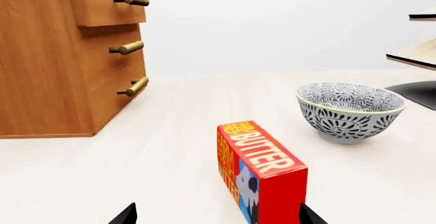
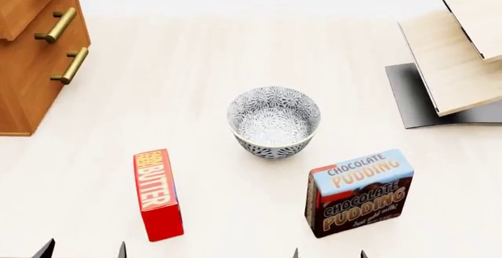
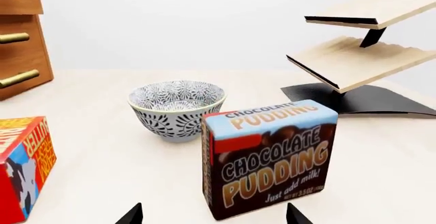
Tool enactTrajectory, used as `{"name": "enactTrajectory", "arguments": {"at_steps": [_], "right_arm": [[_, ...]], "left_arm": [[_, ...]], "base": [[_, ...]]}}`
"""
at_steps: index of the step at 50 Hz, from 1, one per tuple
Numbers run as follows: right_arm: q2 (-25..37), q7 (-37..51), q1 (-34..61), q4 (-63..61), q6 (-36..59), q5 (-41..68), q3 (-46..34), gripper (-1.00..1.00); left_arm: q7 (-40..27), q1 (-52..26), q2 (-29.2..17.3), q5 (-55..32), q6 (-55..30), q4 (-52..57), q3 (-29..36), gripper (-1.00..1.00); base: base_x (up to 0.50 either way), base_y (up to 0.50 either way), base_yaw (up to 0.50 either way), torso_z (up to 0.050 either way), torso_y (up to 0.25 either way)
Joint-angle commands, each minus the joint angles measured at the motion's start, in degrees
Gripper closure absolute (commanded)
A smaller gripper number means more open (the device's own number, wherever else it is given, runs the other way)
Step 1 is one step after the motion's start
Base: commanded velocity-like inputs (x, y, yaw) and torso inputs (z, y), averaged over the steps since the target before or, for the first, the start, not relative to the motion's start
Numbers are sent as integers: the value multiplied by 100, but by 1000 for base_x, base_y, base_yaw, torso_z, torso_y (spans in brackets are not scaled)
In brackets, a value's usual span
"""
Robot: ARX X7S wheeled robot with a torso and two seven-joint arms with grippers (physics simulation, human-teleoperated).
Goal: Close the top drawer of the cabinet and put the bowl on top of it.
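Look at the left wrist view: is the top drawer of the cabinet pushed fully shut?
No: the top drawer juts forward past the cabinet face and the drawer fronts below it.

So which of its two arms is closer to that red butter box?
The left. Its gripper sits just in front of the butter box, almost at it; the right gripper is over by the pudding box, off to the side.

Bright, even, diffuse light fills all three views, with no glare. Shadows are faint: a soft one under the bowl [image 2: 274, 122] and beside the cabinet [image 2: 32, 58]. Every render is sharp to the edges, without blur or distortion.
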Motion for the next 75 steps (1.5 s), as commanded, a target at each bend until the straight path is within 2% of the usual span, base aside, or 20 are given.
{"name": "enactTrajectory", "arguments": {"at_steps": [1, 16, 18, 20, 22, 23, 24, 25, 28, 36, 44, 50, 58, 62, 66, 69, 75], "right_arm": [[80, 93, 7, -24, 33, 82, -94, -100], [143, 263, 38, 29, -1, 157, -172, -100], [176, 345, 83, 43, 141, 53, -212, -100], [160, 213, 104, -49, 409, 540, -21, -100], [169, 309, 113, -117, 598, 549, -5, -100], [174, 374, 130, -114, 686, 488, -36, -100], [171, 419, 142, -78, 726, 458, -50, -100], [161, 455, 156, -89, 774, 476, -37, -100], [164, 503, 176, -118, 897, 544, -17, -100], [269, 688, -52, -1010, 1484, 498, -200, -100], [387, 918, -49, -2157, 2560, 526, -327, -100], [520, 1011, 199, -2902, 3465, 590, -397, -100], [550, 1121, 619, -4020, 4823, 1086, -77, -100], [578, 1199, 936, -4390, 5450, 1241, -23, -100], [582, 1266, 1547, -4867, 6488, 1542, 206, -100], [538, 1268, 1859, -5115, 7007, 1745, 414, -100], [252, 1196, 2949, -5915, 8893, 2424, 1168, -100]], "left_arm": [[-90, -26, -80, -64, 16, -42, 103, -100], [-193, -17, -174, -153, -5, 14, 216, -100], [-219, -30, -176, -183, -65, -11, 210, -100], [-279, -45, -190, -132, -100, -32, 225, -100], [-315, -53, -231, -41, -169, -19, 281, -100], [-200, -25, -283, -88, -367, 82, 350, -100], [54, 10, -264, -634, -858, 293, 245, -100], [31, 69, -247, -815, -1033, 496, 153, -100], [-186, 117, -323, -554, -1323, 706, 276, -100], [-323, 373, -466, -561, -1808, 1588, 346, -100], [-540, 462, -605, -790, -2854, 3018, 276, -100], [-692, 159, -664, -795, -3612, 3567, 346, -100], [-856, -698, -724, -1221, -5228, 4393, -30, -100], [-870, -1027, -719, -1407, -5771, 4608, -134, -100], [-941, -1678, -656, -1770, -6935, 5210, -407, -100], [-1005, -2026, -655, -1869, -7435, 5412, -485, -100], [-929, -3124, -514, -2224, -8669, 5600, -1043, -100]], "base": [[0, 0, 0, 50, 59], [0, 0, 0, 50, 60], [0, 0, 0, 50, 15], [0, 0, 0, 0, 0], [0, 0, 0, 0, 0], [0, 0, 0, 0, 0], [0, 0, 0, 0, 0], [0, 0, 0, 0, 0], [0, 0, 0, 0, 0], [0, 0, 0, 0, 0], [0, 0, 0, 0, 0], [0, 0, 0, 0, 0], [0, 0, 0, 0, 0], [0, 0, 0, 0, 0], [0, 0, 0, 0, 0], [0, 0, 0, 0, 0], [0, 0, 0, 0, 0]]}}
